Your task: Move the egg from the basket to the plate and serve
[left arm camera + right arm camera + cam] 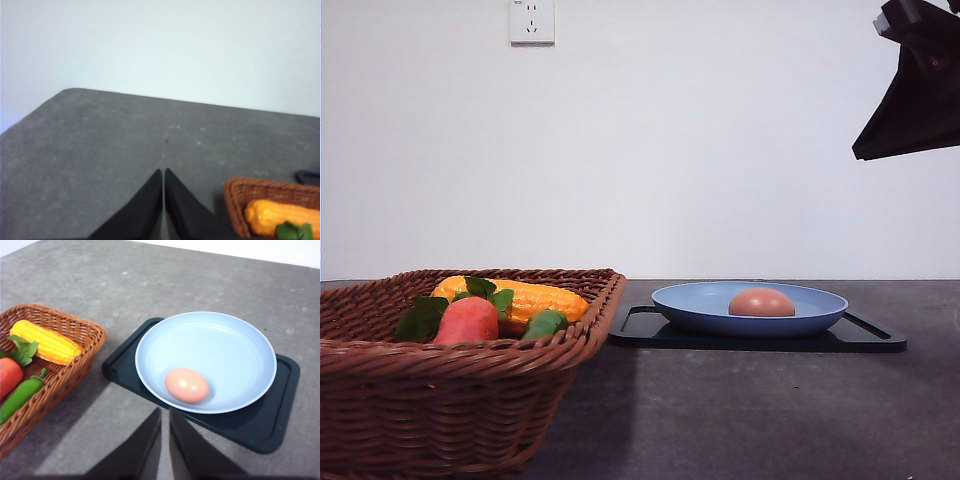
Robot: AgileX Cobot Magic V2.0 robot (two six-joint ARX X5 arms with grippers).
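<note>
Tabletop (100, 280): dark grey, speckled, matte; rounded corner seen from the left wrist view.
Room: plain white wall behind; white wall socket (532, 21) high on the wall, above the basket.
Egg (187, 385): brownish-pink, lying on its side in the plate, on the part of the plate nearest the right gripper; long axis roughly level with the tabletop, running across the front view from left to right; which end is blunter cannot be told.
Plate (235, 340): blue, round, shallow, resting in the tray.
Tray (265, 425): black, rectangular, flat on the tabletop, just beside the basket.
Basket (470, 400): brown wicker, on the robot's left of the tray; holds 1 corn cob (47, 342), 1 orange-red vegetable with green leaves (467, 320) and 1 green pepper (20, 395).
Left gripper (164, 172): fingers pressed together, nothing between them, above bare tabletop beside the basket's edge.
Right gripper (165, 412): fingers nearly together with a thin gap, empty, raised above the tabletop, near the tray's edge.
</note>
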